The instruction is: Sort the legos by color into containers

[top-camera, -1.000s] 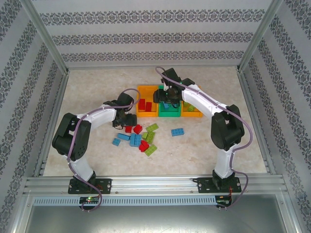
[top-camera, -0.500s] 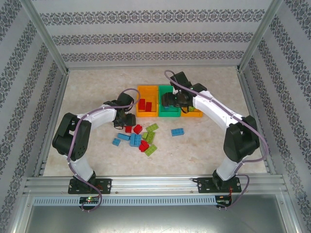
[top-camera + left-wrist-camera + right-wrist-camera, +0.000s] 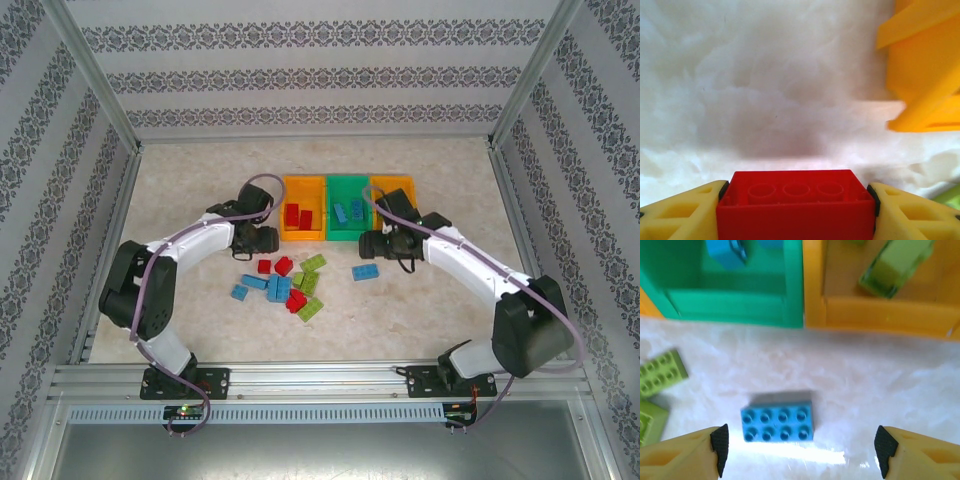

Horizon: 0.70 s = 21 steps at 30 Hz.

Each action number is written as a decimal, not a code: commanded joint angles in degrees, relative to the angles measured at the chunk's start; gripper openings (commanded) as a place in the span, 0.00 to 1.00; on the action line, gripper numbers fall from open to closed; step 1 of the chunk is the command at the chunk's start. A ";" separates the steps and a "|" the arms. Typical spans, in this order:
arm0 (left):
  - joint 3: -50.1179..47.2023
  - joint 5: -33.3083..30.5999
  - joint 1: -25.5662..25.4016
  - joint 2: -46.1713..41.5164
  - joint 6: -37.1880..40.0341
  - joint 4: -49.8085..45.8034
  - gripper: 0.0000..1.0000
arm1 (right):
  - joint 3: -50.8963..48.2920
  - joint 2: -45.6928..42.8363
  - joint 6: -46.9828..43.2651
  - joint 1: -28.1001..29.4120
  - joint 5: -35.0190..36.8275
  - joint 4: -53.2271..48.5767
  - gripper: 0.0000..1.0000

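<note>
Legos [image 3: 278, 288] singly: with left gripper [image 3: 797, 200] clamped on red brick [image 3: 796, 216], clear rim of left orange bin [image 3: 303, 239], then release. Lower right gripper [image 3: 800, 445], spread apart, squarely astride blue brick [image 3: 777, 421].

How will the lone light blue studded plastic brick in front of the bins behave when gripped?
Probably rigid: the light blue brick shows crisp moulded edges. Lying flat, studs up, it likely won't roll or tip. Its smooth sides may slip slightly.
</note>
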 commanded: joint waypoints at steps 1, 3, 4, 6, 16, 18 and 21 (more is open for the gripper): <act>6.14 -0.15 -0.08 -2.25 0.89 -1.82 0.51 | -4.01 -3.06 1.95 2.29 0.15 2.89 0.82; 9.35 0.78 -0.15 -1.79 1.23 -1.71 0.52 | -5.86 -3.36 3.18 3.52 -0.09 4.08 0.84; 10.52 1.17 -0.18 -1.42 1.34 -1.29 0.52 | -6.46 -3.25 3.73 3.98 -0.21 4.78 0.86; 13.42 2.69 -0.27 -0.15 1.35 0.09 0.52 | -7.87 -2.61 4.39 5.10 -0.62 7.24 0.89; 29.05 10.27 -0.95 13.89 0.43 -0.98 0.53 | -8.13 6.24 4.49 7.04 1.15 12.44 0.96; 30.28 10.63 -1.30 15.36 0.05 -0.98 0.55 | -7.98 7.75 4.53 6.96 1.81 12.28 0.95; 31.88 10.98 -1.45 17.20 -0.44 -2.06 0.58 | -7.54 9.76 3.95 6.96 1.61 12.11 0.90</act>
